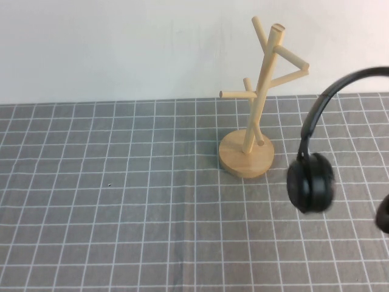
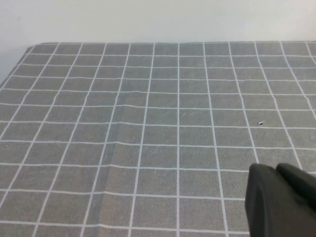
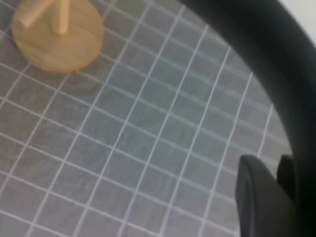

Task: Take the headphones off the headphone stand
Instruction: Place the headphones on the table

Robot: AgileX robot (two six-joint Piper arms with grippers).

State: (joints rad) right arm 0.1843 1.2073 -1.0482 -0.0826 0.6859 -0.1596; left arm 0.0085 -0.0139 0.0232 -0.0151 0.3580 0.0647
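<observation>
Here, the right gripper [image 3: 276, 197] appears only in the right wrist view, as dark finger shapes at the frame edge, with the headband of the headphones [image 3: 276, 64] sweeping down to them; the fingers are clenched on the band. In the high view the right gripper itself lies outside the frame. The headphones [image 1: 313, 176] there hang off the stand, toward the robot's right: the band arches up and out past the right edge, one round ear cup hangs over the cloth, and a sliver of the second cup shows at the right edge. The stand [image 1: 258, 91] is just beside that cup, apart from it, upright on its disc base, its slanted pole and short branches bare. In the right wrist view its base [image 3: 59, 37] sits well away from the fingers, with open gridded cloth between.

The left gripper [image 2: 281, 202] shows only in the left wrist view, as a dark mass low in the frame; its fingers' state cannot be told. Ahead of it the grey cloth [image 2: 148, 123] with white grid lines runs unobstructed to the far table edge, where a pale wall begins. A faint crease crosses the cloth. No readable writing shows on any surface.
</observation>
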